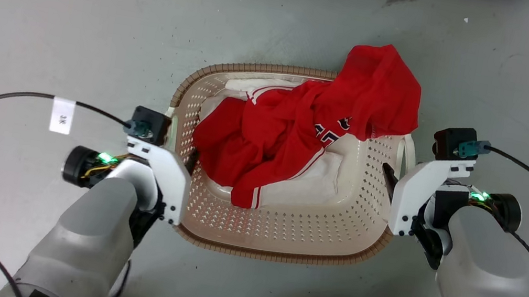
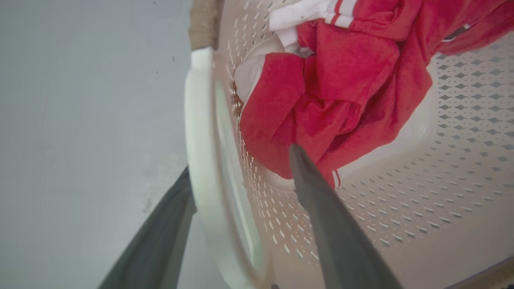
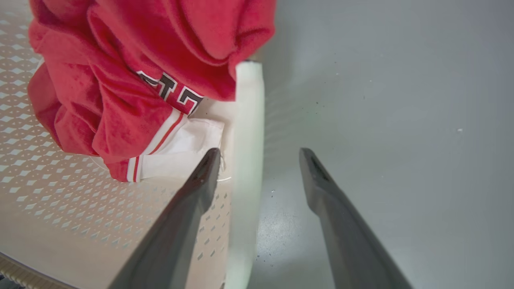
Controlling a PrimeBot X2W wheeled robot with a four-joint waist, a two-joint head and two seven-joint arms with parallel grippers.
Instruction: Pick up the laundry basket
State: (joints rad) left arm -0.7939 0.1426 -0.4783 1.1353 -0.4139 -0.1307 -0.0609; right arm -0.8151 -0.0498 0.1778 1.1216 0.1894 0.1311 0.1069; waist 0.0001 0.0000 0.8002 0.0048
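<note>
The laundry basket is cream perforated plastic with a brown woven rim, and it rests on the grey floor between my arms. A red jersey and white cloth lie in it; the red cloth drapes over the far right rim. My left gripper is open at the basket's left side. Its fingers straddle the white handle, one outside and one inside the wall. My right gripper is open at the right side, astride the other white handle.
Grey concrete floor surrounds the basket on all sides. Black cables with white tags trail from both wrists, looping out to the left and right. Red fabric hangs over the top of the right handle.
</note>
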